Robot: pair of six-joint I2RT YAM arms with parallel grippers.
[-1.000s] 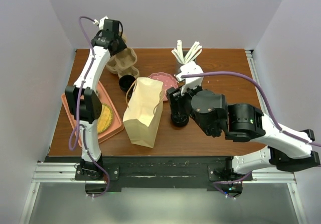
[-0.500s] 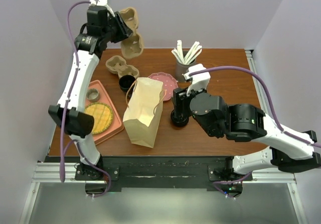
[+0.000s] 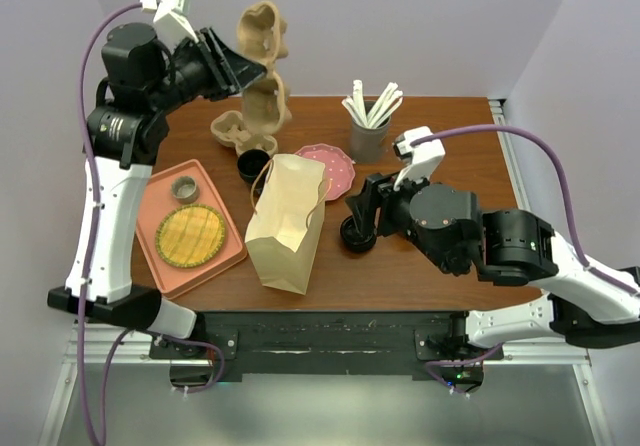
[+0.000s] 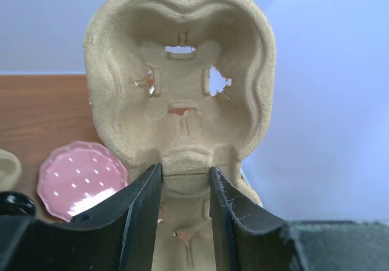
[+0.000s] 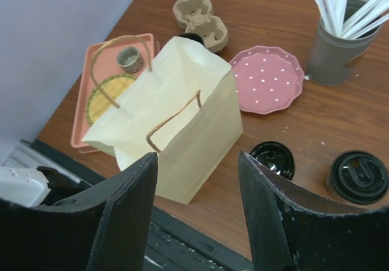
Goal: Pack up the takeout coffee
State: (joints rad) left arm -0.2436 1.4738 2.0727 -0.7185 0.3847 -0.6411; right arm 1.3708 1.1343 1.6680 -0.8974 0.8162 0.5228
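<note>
My left gripper (image 3: 232, 66) is shut on a brown pulp cup carrier (image 3: 262, 61), held high above the back left of the table. In the left wrist view the fingers (image 4: 143, 204) pinch the carrier (image 4: 180, 89) at its middle ridge. A second carrier (image 3: 235, 131) lies on the table. The paper bag (image 3: 285, 221) stands open in the middle. One black-lidded coffee cup (image 3: 253, 164) sits behind the bag and another (image 3: 356, 236) to its right. My right gripper (image 3: 365, 206) hangs open high above the table, with nothing between its fingers. The right wrist view shows two black lids (image 5: 273, 159) (image 5: 357, 175).
A pink dotted plate (image 3: 328, 163) and a grey holder of white straws (image 3: 368, 138) stand behind the bag. An orange tray (image 3: 160, 201) at the left holds a yellow disc (image 3: 190, 234) and a small ring (image 3: 184, 186). Walls close in the table on three sides.
My left gripper has lifted one cup carrier off the one on the table and raised it high. My right gripper has shifted a little to the right, still open.
</note>
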